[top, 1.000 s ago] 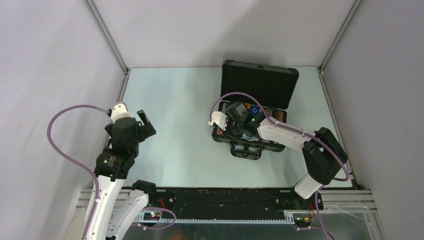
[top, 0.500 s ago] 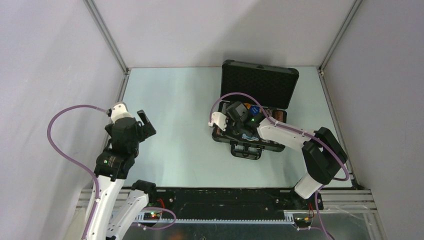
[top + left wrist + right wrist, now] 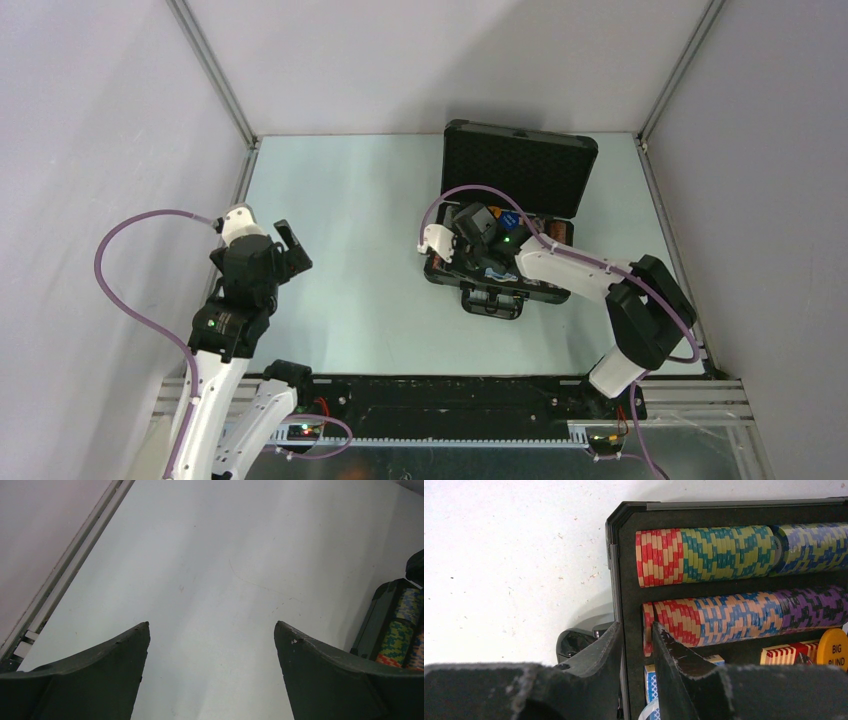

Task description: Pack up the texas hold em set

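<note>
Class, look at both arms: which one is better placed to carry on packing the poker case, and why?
Probably the right: the right gripper straddles a wall of the case, beside the chip rows. The left gripper hangs open over the table, away from the case.

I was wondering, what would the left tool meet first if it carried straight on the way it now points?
Most likely the bare table, which fills the view between the open fingers of the left tool. The case sits off to the right of that line, though depth is hard to judge.
</note>
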`<state>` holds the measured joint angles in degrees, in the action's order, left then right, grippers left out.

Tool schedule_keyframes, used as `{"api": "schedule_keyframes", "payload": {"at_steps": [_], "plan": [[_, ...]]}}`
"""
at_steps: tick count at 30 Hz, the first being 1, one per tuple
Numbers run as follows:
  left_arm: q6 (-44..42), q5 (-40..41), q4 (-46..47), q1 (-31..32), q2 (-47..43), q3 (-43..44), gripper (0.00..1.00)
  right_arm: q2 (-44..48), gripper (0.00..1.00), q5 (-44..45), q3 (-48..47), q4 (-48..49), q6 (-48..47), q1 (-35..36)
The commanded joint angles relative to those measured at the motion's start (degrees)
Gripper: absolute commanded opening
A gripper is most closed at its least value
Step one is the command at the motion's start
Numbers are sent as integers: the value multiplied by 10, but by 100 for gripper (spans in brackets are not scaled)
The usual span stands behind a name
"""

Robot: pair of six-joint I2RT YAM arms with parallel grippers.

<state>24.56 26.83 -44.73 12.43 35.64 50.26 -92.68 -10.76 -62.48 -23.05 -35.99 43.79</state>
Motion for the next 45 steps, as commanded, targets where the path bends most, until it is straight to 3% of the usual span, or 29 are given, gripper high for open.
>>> {"api": "schedule_keyframes", "payload": {"at_steps": [1, 17, 26, 31, 32, 36, 45], "plan": [[3, 3, 6, -5, 1, 7, 98, 28, 35, 21, -1, 6, 2, -5], [3, 4, 6, -5, 1, 7, 98, 60, 39, -7, -1, 36, 29, -8], [3, 5, 7, -5, 1, 7, 98, 141, 44, -45, 5, 142, 153, -50], [3, 5, 6, -5, -1, 7, 98, 175, 59, 100, -6, 191, 296, -76], [3, 5, 6, -5, -1, 7, 98, 176, 61, 161, -28, 179, 315, -84], [3, 4, 6, -5, 0, 8, 98, 155, 63, 267, -138, 85, 417, -120], [3, 4, 7, -5, -2, 8, 98, 45, 67, 321, -327, -8, 523, -160]]}}
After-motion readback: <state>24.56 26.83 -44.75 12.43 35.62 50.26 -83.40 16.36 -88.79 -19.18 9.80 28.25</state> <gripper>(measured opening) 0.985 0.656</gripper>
